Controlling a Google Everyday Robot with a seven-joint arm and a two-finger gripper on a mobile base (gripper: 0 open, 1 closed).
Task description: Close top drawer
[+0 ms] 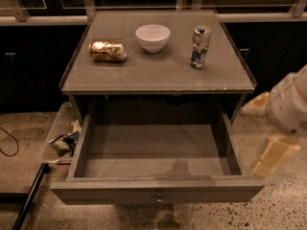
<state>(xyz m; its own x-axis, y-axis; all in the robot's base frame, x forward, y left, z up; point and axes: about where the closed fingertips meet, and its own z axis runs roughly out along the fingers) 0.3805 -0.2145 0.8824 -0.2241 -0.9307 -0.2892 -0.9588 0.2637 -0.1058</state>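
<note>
Top drawer (156, 191) is nearest, pulled fully out of the cabinet, front panel facing the camera with the small knob (159, 199) at centre. Nothing shows inside it. The gripper (277, 155) hangs just beside the drawer's right front corner, not touching it; it is mostly open, though whether it is closing cannot be told, and it holds nothing visible.

Judged step: get in front of the panel. It is best to press flat near the knob and push straight back, because an off-centre push at the corner could skew the drawer.

The grey cabinet top (158, 75) carries a gold can (107, 51) lying on its side, a white bowl (152, 37) and an upright can (200, 47), all well apart. On the left, a tray of wrappers (61, 138) sits on the speckled floor (283, 210). Dark panels and a rail (144, 18) are behind.
</note>
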